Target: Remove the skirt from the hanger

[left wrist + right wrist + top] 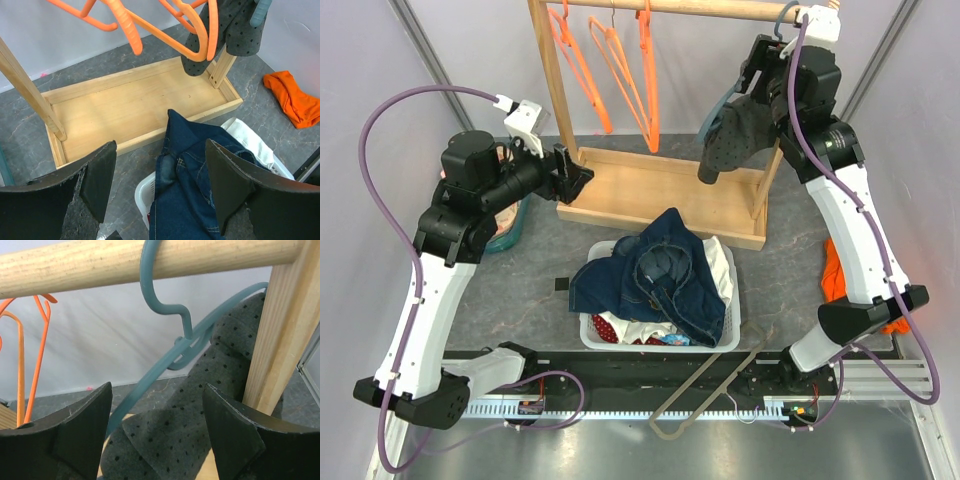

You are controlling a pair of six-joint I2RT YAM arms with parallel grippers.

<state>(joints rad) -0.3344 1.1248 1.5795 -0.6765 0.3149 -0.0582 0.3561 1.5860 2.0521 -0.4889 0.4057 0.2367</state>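
A cloth lies down in the white basket (592,339), only a scrap of dark red with small white dots showing at the near left corner, under a blue denim garment (665,280). Orange hangers (620,70) hang bare on the wooden rail (710,8). Left gripper (159,150) gapes wide near the rack's left post, empty. Right gripper (156,390) gapes wide too, up beside the grey dotted skirt (200,405) on its teal hanger (160,305), gripping nothing.

Grey marbled table (780,290), wooden rack base (640,185), white laundry basket (590,330), orange cloth (295,100) at right
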